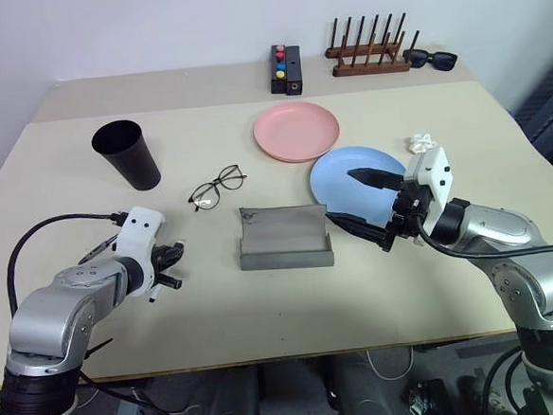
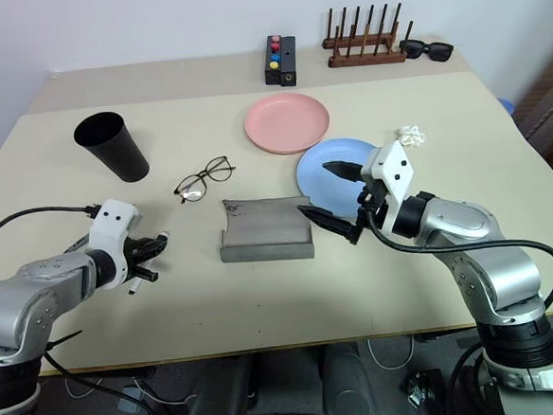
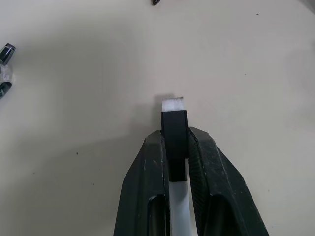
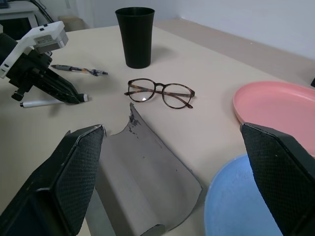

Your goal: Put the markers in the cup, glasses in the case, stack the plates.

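My left jaws point(image 3: 176, 147) pinch the white marker point(image 4: 47, 103) near its black cap, low on the table point(image 1: 264, 303), ready to lift toward the cup point(image 1: 127, 153) standing beyond. My right jaws point(image 1: 363, 201) gape empty beside the open case point(image 1: 285, 237).

light: bright, even, overhead | shadows: soft, short | glare: none | blur: wrist-cam fingers point(image 4: 59, 187) soft

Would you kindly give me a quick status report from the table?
Left gripper shut on white marker, at table level. Right gripper open, hovering by grey case, lid open. Glasses and cup untouched. Nothing in the way.
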`<action>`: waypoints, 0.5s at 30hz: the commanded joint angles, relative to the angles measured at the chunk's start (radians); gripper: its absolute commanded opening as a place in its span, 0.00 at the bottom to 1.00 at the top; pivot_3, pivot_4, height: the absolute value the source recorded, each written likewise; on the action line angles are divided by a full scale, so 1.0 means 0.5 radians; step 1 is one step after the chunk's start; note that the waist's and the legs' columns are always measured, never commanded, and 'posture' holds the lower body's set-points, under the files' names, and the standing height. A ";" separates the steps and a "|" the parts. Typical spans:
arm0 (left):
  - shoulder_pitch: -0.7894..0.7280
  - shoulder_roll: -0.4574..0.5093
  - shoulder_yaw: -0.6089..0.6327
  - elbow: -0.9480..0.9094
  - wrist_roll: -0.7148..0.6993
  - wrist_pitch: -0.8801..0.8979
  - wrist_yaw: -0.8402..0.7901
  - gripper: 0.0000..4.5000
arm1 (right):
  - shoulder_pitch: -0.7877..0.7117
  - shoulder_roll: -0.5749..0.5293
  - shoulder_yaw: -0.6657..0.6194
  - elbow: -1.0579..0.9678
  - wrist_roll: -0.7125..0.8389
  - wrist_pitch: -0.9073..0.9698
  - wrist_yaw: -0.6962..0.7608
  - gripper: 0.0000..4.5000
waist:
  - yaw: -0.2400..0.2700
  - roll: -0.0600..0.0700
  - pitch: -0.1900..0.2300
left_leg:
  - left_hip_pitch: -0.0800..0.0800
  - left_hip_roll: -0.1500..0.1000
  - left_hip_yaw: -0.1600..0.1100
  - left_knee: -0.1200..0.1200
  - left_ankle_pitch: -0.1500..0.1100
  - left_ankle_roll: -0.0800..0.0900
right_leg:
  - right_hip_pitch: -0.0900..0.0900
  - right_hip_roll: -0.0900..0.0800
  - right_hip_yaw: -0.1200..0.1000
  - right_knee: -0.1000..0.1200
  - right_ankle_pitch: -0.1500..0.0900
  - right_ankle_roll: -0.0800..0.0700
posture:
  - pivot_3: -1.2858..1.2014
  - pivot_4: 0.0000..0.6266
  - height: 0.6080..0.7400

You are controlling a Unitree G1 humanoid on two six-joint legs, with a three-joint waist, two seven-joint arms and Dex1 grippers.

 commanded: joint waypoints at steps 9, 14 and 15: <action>-0.741 -0.200 0.463 0.629 0.371 -1.579 0.291 0.01 | -0.147 0.099 0.069 0.005 -0.004 -0.108 0.014 1.00 | 0.001 -0.004 0.001 | -0.002 0.000 -0.001 0.001 0.000 0.000 | -0.001 0.000 -0.001 0.000 0.004 -0.004 | 0.52 0.24 0.99; -1.181 -0.276 0.345 1.433 0.684 -2.282 0.543 0.01 | -0.279 0.226 0.146 0.052 -0.016 -0.138 -0.012 1.00 | 0.006 -0.005 0.001 | -0.001 -0.001 -0.001 0.002 0.000 0.000 | 0.001 0.000 -0.002 0.000 0.008 0.004 | 0.52 0.24 0.99; -1.249 -0.283 0.328 1.590 0.723 -2.414 0.565 0.01 | -0.295 0.247 0.163 0.058 -0.023 -0.144 -0.015 1.00 | 0.005 -0.006 0.001 | -0.002 -0.002 -0.001 0.003 0.001 0.000 | 0.001 0.000 -0.002 -0.001 0.009 0.005 | 0.52 0.24 0.99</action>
